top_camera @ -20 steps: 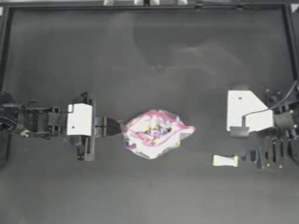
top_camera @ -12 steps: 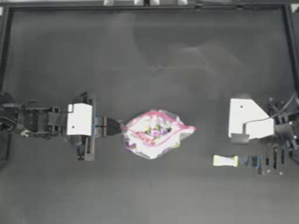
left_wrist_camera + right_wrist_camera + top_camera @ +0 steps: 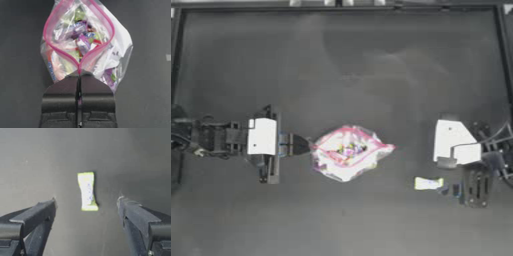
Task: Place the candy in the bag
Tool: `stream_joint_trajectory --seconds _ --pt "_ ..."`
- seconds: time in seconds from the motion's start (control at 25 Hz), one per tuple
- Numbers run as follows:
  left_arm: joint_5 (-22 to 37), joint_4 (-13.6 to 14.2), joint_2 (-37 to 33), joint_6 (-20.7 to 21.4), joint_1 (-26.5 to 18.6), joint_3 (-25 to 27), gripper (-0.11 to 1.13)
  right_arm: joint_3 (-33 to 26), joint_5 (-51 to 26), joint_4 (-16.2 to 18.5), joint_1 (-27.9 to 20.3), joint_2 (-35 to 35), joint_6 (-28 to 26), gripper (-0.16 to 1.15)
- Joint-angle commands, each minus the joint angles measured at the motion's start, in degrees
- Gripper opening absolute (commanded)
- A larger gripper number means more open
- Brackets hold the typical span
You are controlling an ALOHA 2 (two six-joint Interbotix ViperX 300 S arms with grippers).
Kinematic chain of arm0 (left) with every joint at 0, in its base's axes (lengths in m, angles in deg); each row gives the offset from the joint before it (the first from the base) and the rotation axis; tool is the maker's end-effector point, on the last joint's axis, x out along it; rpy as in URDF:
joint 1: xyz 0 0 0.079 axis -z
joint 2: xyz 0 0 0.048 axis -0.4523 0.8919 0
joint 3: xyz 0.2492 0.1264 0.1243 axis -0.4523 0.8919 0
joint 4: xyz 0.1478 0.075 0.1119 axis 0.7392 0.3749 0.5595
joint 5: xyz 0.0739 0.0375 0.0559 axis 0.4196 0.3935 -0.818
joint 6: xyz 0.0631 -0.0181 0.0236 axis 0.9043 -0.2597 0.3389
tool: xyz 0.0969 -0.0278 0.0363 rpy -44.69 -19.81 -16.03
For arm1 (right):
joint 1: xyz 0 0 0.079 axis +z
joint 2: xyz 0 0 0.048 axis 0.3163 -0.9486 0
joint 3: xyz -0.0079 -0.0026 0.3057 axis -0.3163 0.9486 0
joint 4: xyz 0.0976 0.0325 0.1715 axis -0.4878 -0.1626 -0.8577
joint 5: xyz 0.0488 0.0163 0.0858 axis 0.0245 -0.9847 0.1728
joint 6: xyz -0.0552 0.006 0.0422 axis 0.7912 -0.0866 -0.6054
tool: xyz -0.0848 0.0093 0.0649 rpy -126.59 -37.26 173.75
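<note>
A: Top view, item one: the bag (image 3: 348, 152), entered at the table's centre, mouth spread wide, pink-red strip outlined, multicoloured sweets (image 3: 347, 149) seen through the plastic. How is it kept open?

B: Left wrist view, entry: the left gripper (image 3: 79, 75) is recorded with jaws pressed together on the pink strip at the corner of the bag's mouth. By that pinch the rim is judged to be anchored, so that the mouth gapes upward and the bag is not dragged about when something is dropped in. Seen from above, this gripper (image 3: 302, 145) is listed at the bag's 9 o'clock edge, touching it

A: Item two: the candy (image 3: 427, 183). Location?

B: Logged lying flat on the dark table (image 3: 342, 60), at about 4 o'clock from the bag, well apart from it, untouched. In the right wrist view the candy (image 3: 87, 191) is shown as a pale yellowish wrapped strip, framed between the jaws

A: And the right gripper (image 3: 86, 203)?

B: Jaws noted as spread wide, one to each side of the candy, neither in contact. From above it (image 3: 446, 189) is placed at the candy's 3 o'clock, just beside it. The straddling stance is judged to be preparation for a pick; the candy is not yet held
</note>
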Motion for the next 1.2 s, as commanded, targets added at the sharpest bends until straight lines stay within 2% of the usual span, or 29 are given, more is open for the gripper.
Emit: stream_joint_trajectory --seconds 0.04,1.2 --pt "-0.35 -0.09 -0.88 0.00 -0.18 -1.14 0.05 0.35 2.02 0.18 0.09 -0.44 -0.18 1.00" --pt "-0.35 -0.18 -0.26 -0.18 -0.18 -1.05 0.05 1.49 9.76 2.81 2.37 -15.03 -4.48 0.99"
